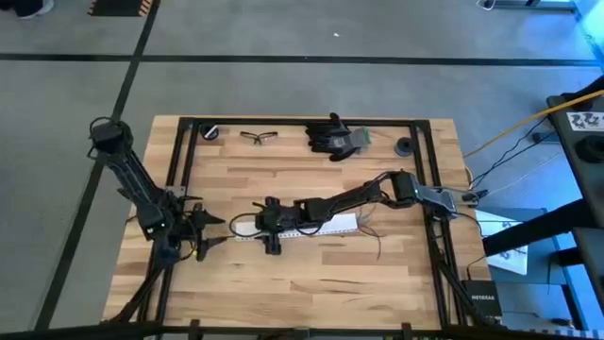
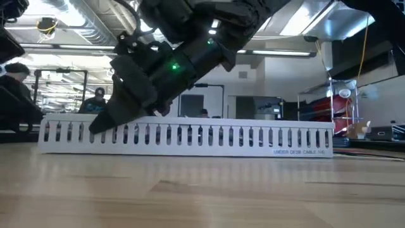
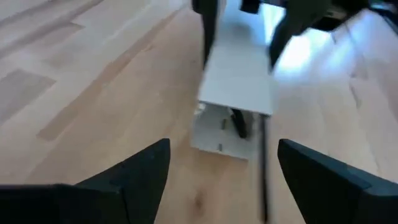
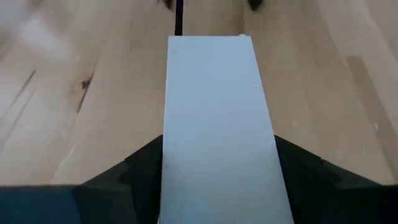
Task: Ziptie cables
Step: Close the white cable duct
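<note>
**Right gripper on white channel strip, left gripper waiting beside it**

High view: the right gripper (image 1: 268, 223) reached across the wooden table (image 1: 311, 274) to the left end of the white channel strip (image 1: 342, 224). The left gripper (image 1: 209, 231) sat near that end, fingers spread. Thin cables (image 1: 375, 236) trailed off the strip's right end. Glasses (image 1: 259, 137) and a black glove (image 1: 333, 135) lay at the far edge.

Low view: the slotted strip (image 2: 253, 136) stood on edge; a gripper came down onto its left part.

Left wrist view: fingers (image 3: 140, 174) wide apart, empty, facing the strip's end (image 3: 233, 99).

Right wrist view: fingers (image 4: 140, 168) straddled the strip's lid (image 4: 217, 124), touching both sides.
</note>
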`<act>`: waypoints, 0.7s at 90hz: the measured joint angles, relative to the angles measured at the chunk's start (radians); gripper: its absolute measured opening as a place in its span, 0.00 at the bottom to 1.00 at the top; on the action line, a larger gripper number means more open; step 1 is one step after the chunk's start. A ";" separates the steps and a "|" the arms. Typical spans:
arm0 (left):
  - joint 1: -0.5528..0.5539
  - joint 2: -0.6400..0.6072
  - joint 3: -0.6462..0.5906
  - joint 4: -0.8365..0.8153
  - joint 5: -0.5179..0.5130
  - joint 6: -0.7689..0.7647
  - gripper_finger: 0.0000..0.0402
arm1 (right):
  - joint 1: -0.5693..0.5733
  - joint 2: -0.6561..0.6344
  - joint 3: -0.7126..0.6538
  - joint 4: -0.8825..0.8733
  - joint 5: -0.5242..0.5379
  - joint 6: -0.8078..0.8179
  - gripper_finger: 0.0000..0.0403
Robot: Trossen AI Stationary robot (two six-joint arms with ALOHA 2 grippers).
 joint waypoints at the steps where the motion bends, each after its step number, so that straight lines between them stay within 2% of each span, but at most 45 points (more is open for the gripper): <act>1: 0.004 0.002 -0.004 0.009 0.002 0.006 0.70 | 0.000 0.000 0.000 0.002 0.000 0.000 0.56; 16: 0.044 0.019 -0.054 0.138 0.049 0.110 0.70 | 0.000 0.002 0.000 0.009 -0.001 -0.003 0.56; 24: 0.056 0.019 -0.059 0.213 0.060 0.244 0.70 | 0.000 0.003 0.000 0.010 -0.001 -0.005 0.56; 33: 0.080 0.019 -0.059 0.285 0.135 0.392 0.70 | 0.000 0.003 0.000 0.011 -0.001 -0.006 0.56; 39: 0.104 0.019 -0.059 0.289 0.174 0.408 0.70 | 0.000 0.003 0.000 0.013 -0.001 -0.010 0.56; 56: 0.192 0.019 -0.059 0.294 0.180 0.452 0.70 | 0.001 0.004 0.000 0.015 -0.001 -0.013 0.56; 63: 0.223 0.019 -0.059 0.336 0.244 0.497 0.70 | 0.001 0.004 -0.001 0.016 -0.005 -0.017 0.56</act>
